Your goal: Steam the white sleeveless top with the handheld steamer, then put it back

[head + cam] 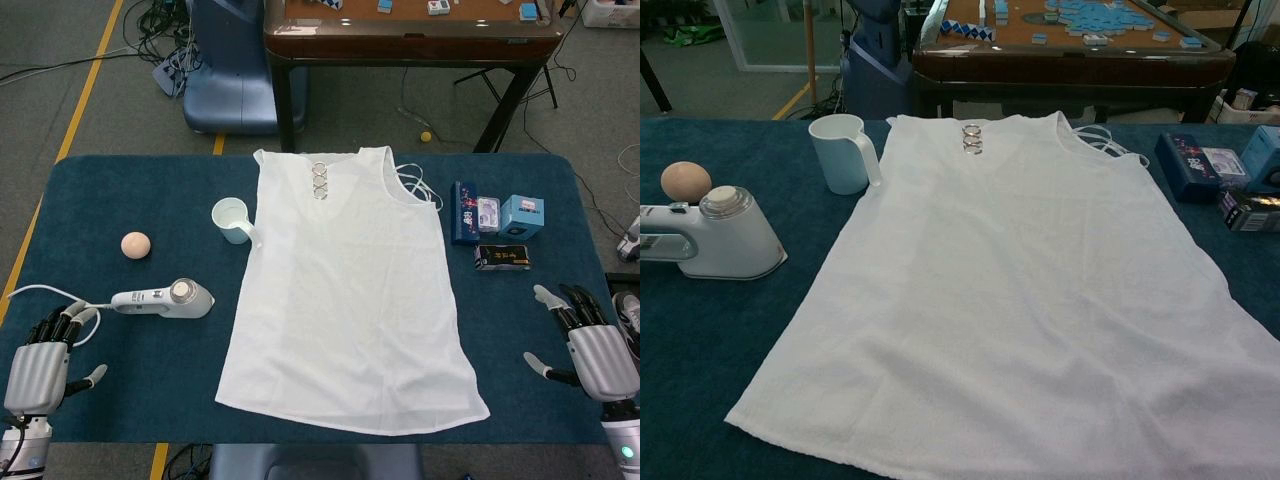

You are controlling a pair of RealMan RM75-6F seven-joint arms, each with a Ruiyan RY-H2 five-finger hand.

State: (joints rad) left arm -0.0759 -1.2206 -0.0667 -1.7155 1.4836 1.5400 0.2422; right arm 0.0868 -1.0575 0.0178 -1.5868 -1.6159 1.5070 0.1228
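My left hand open and empty at the tabletop's front-left corner, right hand likewise front-right, both unseen in chest view, steamer handle cropped there, white top hem cut off.

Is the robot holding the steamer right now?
No, the handheld steamer lies on the table, and the left hand rests apart from it with nothing in its fingers.
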